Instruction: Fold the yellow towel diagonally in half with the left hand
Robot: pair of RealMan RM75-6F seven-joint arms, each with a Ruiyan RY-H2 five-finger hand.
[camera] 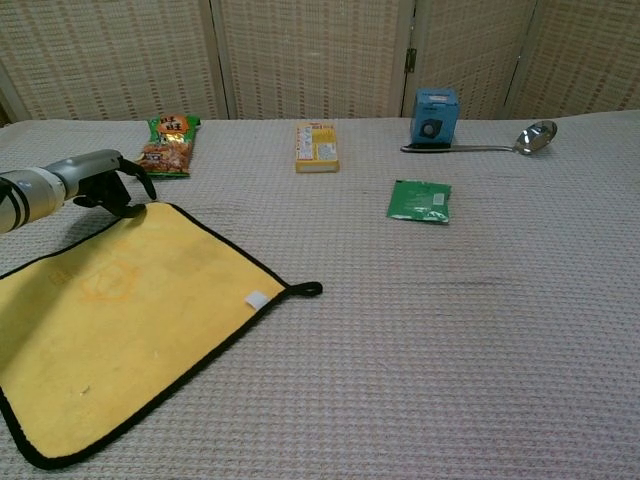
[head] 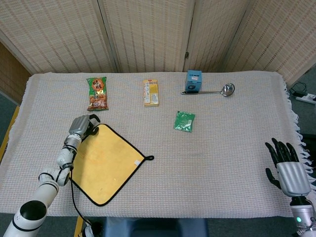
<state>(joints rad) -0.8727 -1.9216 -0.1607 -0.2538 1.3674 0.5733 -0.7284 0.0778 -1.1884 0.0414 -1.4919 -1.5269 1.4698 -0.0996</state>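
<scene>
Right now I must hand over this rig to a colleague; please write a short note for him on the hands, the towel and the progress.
Left hand: fingers curled down at the towel's far corner; whether it grips the corner cannot be told.
Right hand: open, holds nothing, at the table's near right edge.
Towel: lies flat and unfolded, near left.
Done: the approach to the corner.
Left: grip the corner and carry it across to the opposite one.

no text legible, packet print blurred

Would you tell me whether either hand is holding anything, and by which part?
Nothing is clearly held: the left hand sits at the yellow towel's far corner, grip unclear; the right hand is open.
</scene>
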